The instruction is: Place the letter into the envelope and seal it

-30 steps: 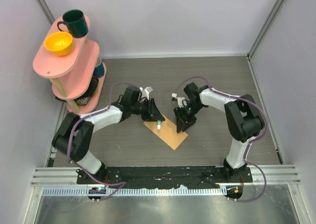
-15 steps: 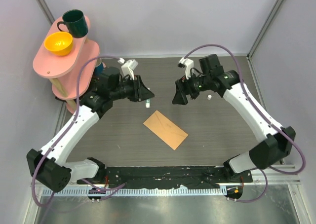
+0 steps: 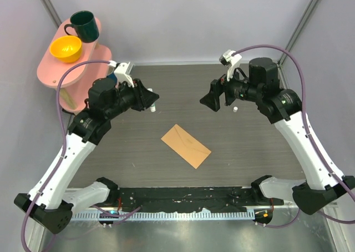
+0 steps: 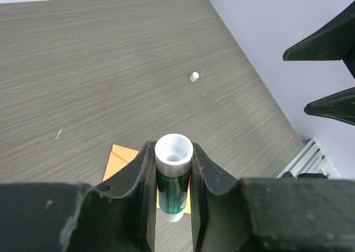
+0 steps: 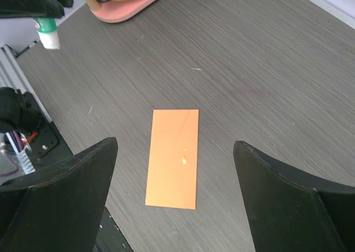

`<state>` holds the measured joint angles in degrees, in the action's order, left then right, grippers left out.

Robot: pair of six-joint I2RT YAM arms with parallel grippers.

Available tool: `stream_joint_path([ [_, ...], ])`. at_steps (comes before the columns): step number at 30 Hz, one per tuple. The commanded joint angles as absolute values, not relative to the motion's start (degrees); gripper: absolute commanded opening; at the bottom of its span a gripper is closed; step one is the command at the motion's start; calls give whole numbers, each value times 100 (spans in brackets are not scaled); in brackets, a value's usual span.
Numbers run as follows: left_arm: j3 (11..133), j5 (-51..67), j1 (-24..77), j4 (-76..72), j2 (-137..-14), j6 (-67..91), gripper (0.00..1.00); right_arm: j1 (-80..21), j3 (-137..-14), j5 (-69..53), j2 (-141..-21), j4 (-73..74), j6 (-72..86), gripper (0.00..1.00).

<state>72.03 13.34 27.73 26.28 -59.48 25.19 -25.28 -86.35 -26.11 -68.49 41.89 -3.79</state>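
Both your arms arch high over the desk (image 3: 249,146), elbows bent, pincers angled inward. The left pincer (image 3: 150,99) clamps a green, white-ended glue stick (image 4: 173,174); the right pincer (image 3: 206,100) gapes wide. Between them the envelope (image 3: 186,145) — flat, oblong tan kraft — lies on the grey wood-grain surface.

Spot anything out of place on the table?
A small white cap lies loose on the table, apart from the glue stick, apparently uncapped, in the left fingers. The envelope lies flat, undamaged.
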Motion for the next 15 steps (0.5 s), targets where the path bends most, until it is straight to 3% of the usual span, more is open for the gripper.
stream_joint_path([
  [1, 7023, 1116, 2742, 1971, -6002, 2926, 0, -2531, -9131, -2874, -7320, 4112, 26, 90],
  [6, 6891, 1169, 2768, 1346, -6371, 3866, 0, -2828, -9385, -2892, -7707, 4059, 589, 94],
  [12, 6575, 1143, 3049, 678, -6724, 4578, 0, -3603, -10019, -1593, -8147, 4518, 623, 98],
  [15, 6223, 941, 3252, 265, -6663, 4806, 0, -3682, -9889, -1757, -8165, 4465, 782, 98],
])
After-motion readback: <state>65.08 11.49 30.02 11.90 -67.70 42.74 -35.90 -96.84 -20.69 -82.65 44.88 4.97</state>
